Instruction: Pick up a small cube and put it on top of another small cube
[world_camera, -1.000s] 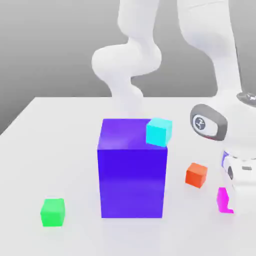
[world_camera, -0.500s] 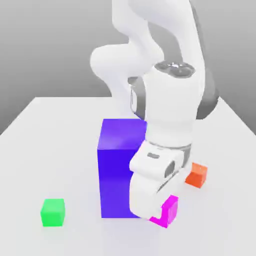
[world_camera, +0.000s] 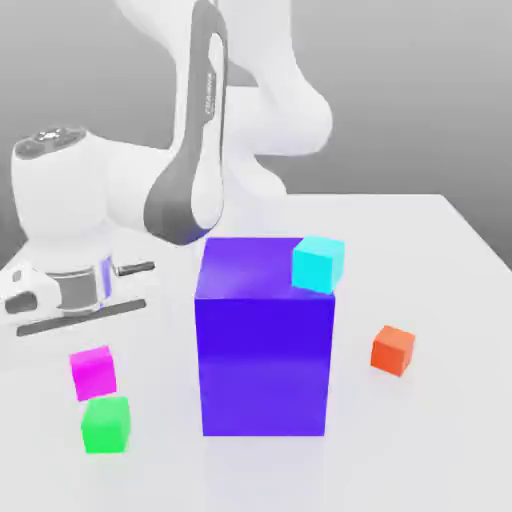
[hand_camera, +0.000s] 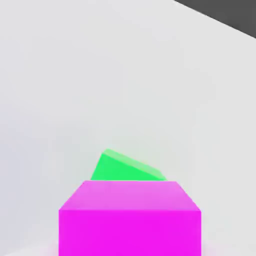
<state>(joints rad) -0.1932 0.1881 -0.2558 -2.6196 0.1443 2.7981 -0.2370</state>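
Hanging just above the green cube (world_camera: 105, 424), the pink cube (world_camera: 93, 372) looks lined up for stacking. It is off the table, so the gripper (world_camera: 88, 345) is judged closed on it

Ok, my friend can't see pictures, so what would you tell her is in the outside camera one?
A pink cube hangs just above a green cube, under the white robot arm's hand. Beside them stands a big blue-purple block with a cyan cube at its top corner, and an orange-red cube sits on the white table.
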